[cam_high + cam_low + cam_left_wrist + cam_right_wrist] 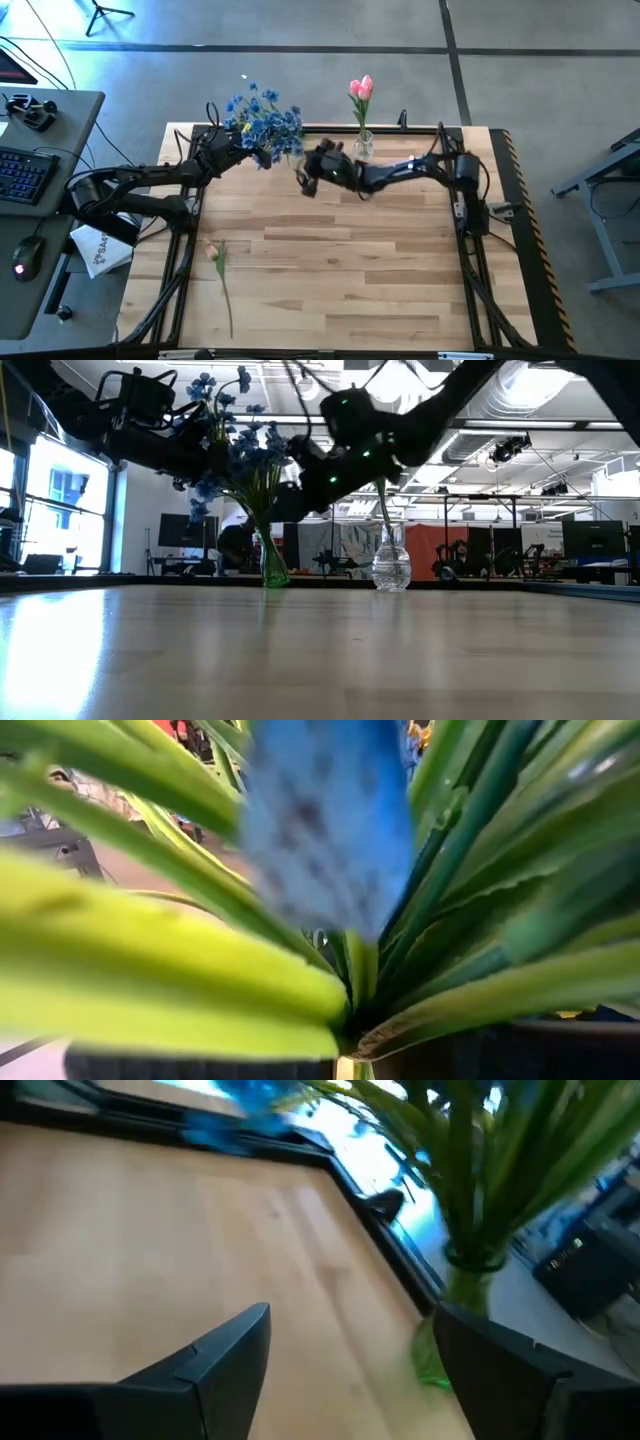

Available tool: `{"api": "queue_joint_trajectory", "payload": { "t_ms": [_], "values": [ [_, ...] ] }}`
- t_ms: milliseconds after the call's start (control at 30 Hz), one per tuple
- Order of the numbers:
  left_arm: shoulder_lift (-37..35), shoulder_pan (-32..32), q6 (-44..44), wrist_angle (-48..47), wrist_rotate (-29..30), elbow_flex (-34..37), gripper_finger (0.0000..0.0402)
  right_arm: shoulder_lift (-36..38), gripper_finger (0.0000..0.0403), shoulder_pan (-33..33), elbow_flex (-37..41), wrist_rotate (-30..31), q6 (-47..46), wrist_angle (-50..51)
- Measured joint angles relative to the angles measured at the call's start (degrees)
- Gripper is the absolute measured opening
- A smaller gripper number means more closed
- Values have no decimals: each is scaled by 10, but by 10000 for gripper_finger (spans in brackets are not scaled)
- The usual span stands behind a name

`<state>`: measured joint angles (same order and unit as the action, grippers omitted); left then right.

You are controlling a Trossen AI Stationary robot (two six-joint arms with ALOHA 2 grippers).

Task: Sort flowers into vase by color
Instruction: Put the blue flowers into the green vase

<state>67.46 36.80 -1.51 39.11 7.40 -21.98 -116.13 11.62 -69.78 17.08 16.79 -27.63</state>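
Observation:
A bunch of blue flowers [265,120] stands in a green vase [272,568] at the table's far edge. My left gripper [243,143] comes at the bunch from the left and is shut on a blue flower [330,830] among its leaves. My right gripper [360,1370] is open just right of the green vase [465,1280], at its near side. I cannot tell whether one finger touches the vase. Pink tulips [361,88] stand in a clear vase [390,568]. One pink tulip [218,262] lies flat on the table near the left edge. My left gripper holds the blue flower where its green leaves meet the stem [352,1020], pinched between the two fingers. It comes about level from the table's left, above the green vase. The flower stands upright among the bunch; whether its lower stem sits in the vase is hidden.
The table's dark raised frame [330,128] runs close behind both vases. The two vases stand close together, with my right arm [400,172] between and in front of them. Bare wood [350,270] spreads over the middle and near side. A desk with keyboard [25,170] stands left.

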Motion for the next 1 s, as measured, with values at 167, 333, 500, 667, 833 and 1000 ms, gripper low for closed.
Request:
{"api": "queue_joint_trajectory", "payload": {
  "t_ms": [167, 333, 500, 667, 833, 1000],
  "values": [
    [0, 0, 0, -2, -9, 0, 19, -46, 273, 42, -100, -3, -28, 97],
    [0, 0, 5, -3, -12, 0, 19, -83, 273, 75, -189, -37, -38, 190],
    [0, 0, 14, -3, -26, 0, 19, -125, 273, 93, -253, -56, -15, 250],
    [0, 0, 18, -5, -38, 0, 19, -144, 272, 102, -283, -54, 0, 259],
    [0, 0, 19, -7, -46, 0, 19, -144, 264, 102, -286, -53, 0, 257],
    [0, 0, 28, -15, -65, 0, 19, -144, 230, 102, -286, -55, 2, 246]
  ]
}}
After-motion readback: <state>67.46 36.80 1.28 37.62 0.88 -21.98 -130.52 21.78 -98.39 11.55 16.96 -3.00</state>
